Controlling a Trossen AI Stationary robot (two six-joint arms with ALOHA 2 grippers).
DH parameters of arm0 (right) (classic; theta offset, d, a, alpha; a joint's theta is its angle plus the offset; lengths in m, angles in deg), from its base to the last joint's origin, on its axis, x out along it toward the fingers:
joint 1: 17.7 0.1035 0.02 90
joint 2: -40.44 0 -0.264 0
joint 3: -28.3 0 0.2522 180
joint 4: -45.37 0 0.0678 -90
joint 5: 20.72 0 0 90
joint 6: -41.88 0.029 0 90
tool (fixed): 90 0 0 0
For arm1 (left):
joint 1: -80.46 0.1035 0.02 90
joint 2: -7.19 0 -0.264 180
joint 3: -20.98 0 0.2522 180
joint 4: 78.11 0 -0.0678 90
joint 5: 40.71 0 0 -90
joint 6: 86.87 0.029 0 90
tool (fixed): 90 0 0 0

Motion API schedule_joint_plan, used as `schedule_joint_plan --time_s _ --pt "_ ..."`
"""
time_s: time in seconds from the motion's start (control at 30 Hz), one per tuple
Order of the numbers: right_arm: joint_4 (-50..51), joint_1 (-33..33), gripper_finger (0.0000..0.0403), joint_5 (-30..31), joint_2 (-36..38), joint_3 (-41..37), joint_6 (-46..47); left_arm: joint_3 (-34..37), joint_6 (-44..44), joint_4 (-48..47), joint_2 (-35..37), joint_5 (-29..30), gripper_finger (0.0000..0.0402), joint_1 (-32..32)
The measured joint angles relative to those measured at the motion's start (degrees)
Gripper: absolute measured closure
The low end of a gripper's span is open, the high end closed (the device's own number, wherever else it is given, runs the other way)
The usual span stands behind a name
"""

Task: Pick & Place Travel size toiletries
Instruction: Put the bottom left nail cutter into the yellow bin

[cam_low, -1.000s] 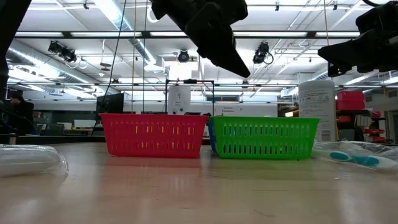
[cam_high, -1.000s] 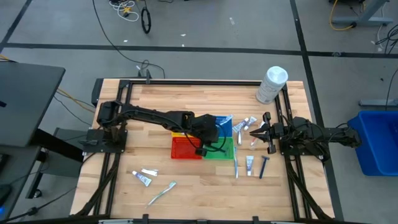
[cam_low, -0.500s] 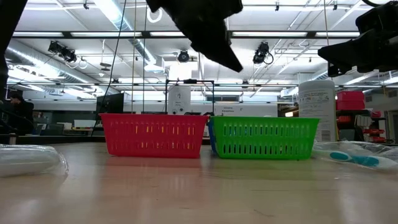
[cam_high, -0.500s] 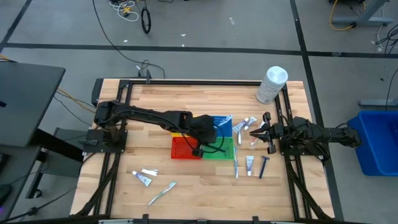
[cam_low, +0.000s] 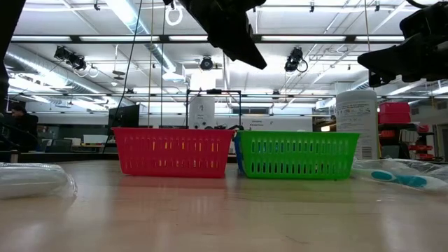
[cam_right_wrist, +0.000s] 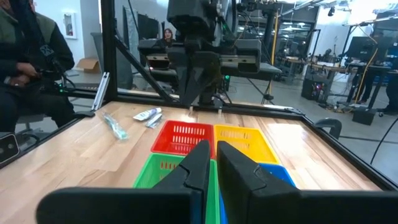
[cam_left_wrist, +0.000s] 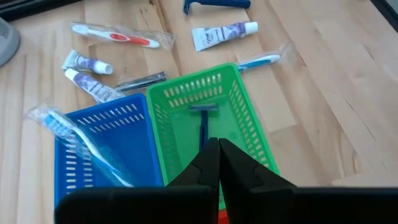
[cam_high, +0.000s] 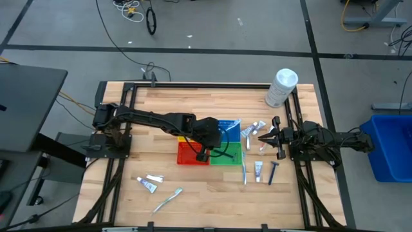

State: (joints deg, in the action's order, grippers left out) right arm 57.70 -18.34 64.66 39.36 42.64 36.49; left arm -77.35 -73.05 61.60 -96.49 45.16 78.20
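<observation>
Left end effector (cam_high: 202, 154), fingers together and empty, hangs over the green basket (cam_left_wrist: 245, 146) holding a razor (cam_left_wrist: 203, 119); loose toiletries (cam_high: 258, 169) at three o'clock (crowded, risking a double grab).

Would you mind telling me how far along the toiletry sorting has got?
Done: a razor lies in the green basket and a toothbrush rests in the blue basket. In hand: nothing; the left gripper hangs shut over the baskets. Left: tubes, toothbrushes and a razor on the table.
</observation>
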Motion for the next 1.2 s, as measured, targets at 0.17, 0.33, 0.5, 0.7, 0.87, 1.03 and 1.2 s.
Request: schedule_joint_plan --time_s 0.17,0.33,0.5,0.7,0.87,1.03,1.2 --pt "0.0 0.0 0.0362 0.0 0.0 0.0 0.0 0.0 -0.8 0.0 0.0 0.0 0.0398 0.0" --pt "0.0 0.0 0.0363 0.0 0.0 0.0 0.0 0.0 -2.7 -1.2 0.0 -0.2 0.0399 -0.3" --pt "0.0 0.0 0.0362 0.0 0.0 0.0 0.0 0.0 -4.3 -6.5 0.0 -1.7 0.04 -1.8" --pt "0.0 0.0 0.0362 0.0 0.0 0.0 0.0 0.0 -6.7 -12.0 0.0 -1.4 0.04 -4.1" --pt "0.0 0.0 0.0363 0.0 0.0 0.0 0.0 1.3 -9.1 -13.1 2.0 -1.1 0.04 -5.4" --pt "0.0 0.0 0.0362 0.0 0.0 0.0 0.0 5.9 -12.5 -12.9 5.8 -0.3 0.04 -5.8" --pt "0.0 0.0 0.0363 0.0 0.0 0.0 0.0 12.3 -16.3 -13.4 10.7 0.4 0.04 -7.6"
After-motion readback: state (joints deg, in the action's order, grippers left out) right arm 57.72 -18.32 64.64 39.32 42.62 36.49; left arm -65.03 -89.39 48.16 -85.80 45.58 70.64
